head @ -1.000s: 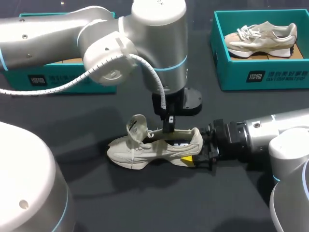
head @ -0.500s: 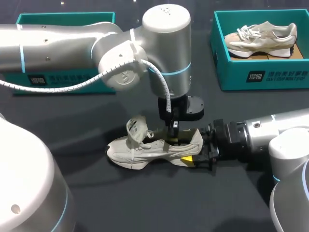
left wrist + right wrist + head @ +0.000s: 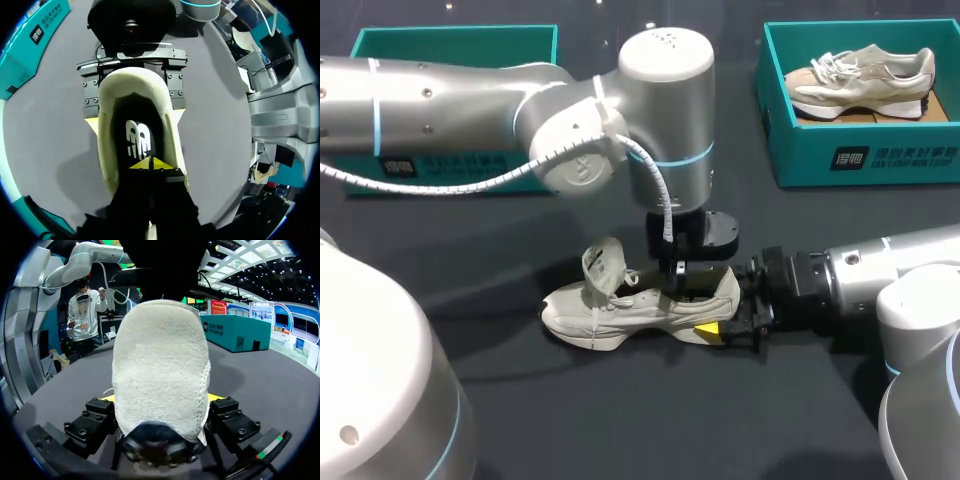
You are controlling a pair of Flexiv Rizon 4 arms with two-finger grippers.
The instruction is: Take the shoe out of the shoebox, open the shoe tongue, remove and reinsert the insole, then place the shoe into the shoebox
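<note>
Clamping the shoe (image 3: 620,310) heel mid-table, right gripper (image 3: 718,322) fingers grip both sides. Left gripper (image 3: 150,164) fingers closed together just above insole (image 3: 137,137) inside; a thin pinch there could slip, or drag shoe loose.

The shoe (image 3: 640,305) is sitting on its sole at mid-counter (image 3: 620,420), toe pointing left, heel pointing right. The right fingers (image 3: 705,328) are lying level at the heel, one on each side of it, both touching. The left arm (image 3: 470,100) is spanning from the left edge to mid-counter. The left fingers (image 3: 142,165) are hanging straight down over the shoe, tips sitting inside its opening, just above the insole (image 3: 137,140). The left box (image 3: 455,45) is standing at back left, partly behind the left arm. The right box (image 3: 860,150) is standing at back right, with a second shoe (image 3: 860,80) lying in it.
</note>
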